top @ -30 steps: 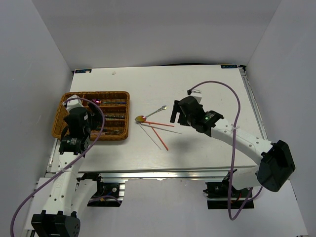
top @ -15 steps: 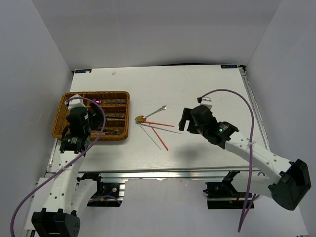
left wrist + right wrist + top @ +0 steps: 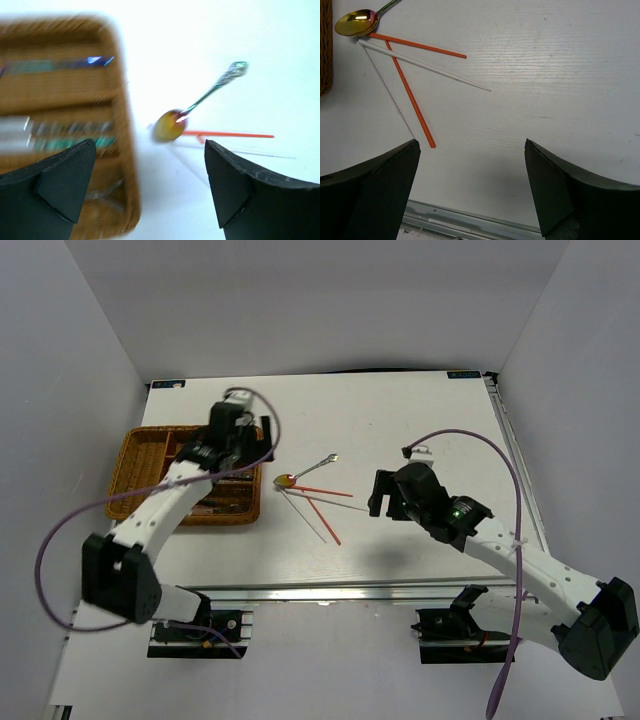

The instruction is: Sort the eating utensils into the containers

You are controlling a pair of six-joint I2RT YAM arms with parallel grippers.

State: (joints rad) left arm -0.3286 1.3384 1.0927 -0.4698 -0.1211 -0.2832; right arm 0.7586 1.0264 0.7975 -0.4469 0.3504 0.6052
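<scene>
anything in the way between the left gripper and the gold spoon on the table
Nothing visible does. The left gripper is open, and only chopsticks lie right by the gold spoon. A red chopstick ends right by its bowl.

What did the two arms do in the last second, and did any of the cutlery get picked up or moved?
The left hand swung from the left side of the basket across to its right edge, toward the spoon. The right hand drew back to the right, away from the chopsticks. Both hands are open and empty; nothing was picked up or dropped. Spoon, chopsticks and basket stayed put.
</scene>
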